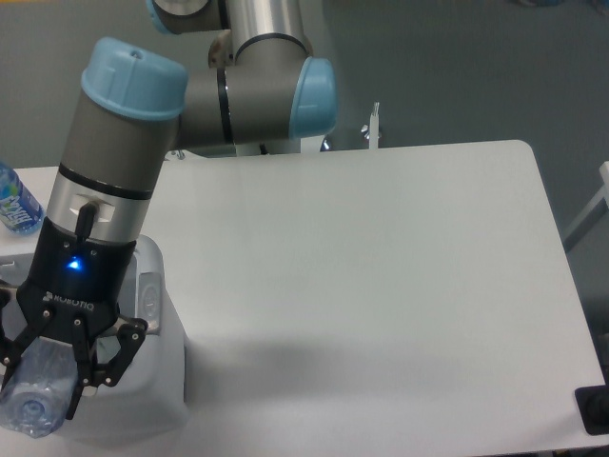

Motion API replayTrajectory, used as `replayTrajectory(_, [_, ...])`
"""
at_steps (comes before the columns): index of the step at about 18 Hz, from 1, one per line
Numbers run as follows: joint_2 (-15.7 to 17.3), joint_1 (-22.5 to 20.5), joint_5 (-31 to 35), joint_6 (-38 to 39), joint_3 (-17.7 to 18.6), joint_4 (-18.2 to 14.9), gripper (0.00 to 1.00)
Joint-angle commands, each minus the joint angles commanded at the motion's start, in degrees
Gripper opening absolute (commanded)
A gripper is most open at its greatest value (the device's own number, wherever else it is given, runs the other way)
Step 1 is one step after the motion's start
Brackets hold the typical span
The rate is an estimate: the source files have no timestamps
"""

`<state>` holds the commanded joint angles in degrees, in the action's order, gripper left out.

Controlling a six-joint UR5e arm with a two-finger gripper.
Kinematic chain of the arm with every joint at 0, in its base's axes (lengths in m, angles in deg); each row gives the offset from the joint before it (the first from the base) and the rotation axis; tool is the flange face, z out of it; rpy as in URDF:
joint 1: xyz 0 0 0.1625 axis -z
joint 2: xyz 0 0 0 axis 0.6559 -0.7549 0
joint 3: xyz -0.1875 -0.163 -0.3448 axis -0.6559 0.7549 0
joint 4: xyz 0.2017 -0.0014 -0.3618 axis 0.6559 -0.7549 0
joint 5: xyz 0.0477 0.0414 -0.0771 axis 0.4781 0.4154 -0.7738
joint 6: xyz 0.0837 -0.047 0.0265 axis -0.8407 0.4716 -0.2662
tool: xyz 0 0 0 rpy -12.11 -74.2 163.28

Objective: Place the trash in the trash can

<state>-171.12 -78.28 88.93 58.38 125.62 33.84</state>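
Reading the one camera view first for print: white lettering on the black gripper body reads roughly "ROBOTIQ", small and partly blurred. A blue indicator light glows on the black wrist section above it. The small water bottle at the left edge of the table carries a blue label; its print is too blurred to read, and the frame edge cuts off its left side.

Gripper state: the two black fingers are clenched on the clear bottle, which is held tilted, its round end toward the camera and lower left. No label colour can be made out on the held bottle from this angle; the fingers cover part of its upper body, and its lowest edge lies close to the bottom of the frame.

Position: the bottle and gripper hang over the bin at the lower left corner. The arm hides most of the bin; only its right wall, rounded corner and a grey tab on the rim show. The bin interior is hidden, so the white wrapper cannot be seen.

At the lower right corner a dark object is cut off by the frame and cannot be identified. Metal fittings stand behind the far table edge.
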Motion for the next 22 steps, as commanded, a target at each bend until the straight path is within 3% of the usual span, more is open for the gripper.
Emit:
replayTrajectory(2, [0.1, 0.2, 0.0, -0.5, 0.6, 0.0, 0.8])
replayTrajectory(3, [0.2, 0.2, 0.1, -1.2, 1.0, 0.0, 0.99])
replayTrajectory(10, [2.0, -1.1, 0.0, -1.9, 0.1, 0.0, 1.0])
replayTrajectory(15, [5.2, -6.9, 1.6, -3.6, 0.1, -0.4, 1.0])
replayTrajectory(19, [7.2, -11.1, 8.3, -5.8, 0.6, -0.8, 1.0])
replayTrajectory(22, [8.9, -13.4, 9.7, -11.2, 1.9, -5.6, 1.0])
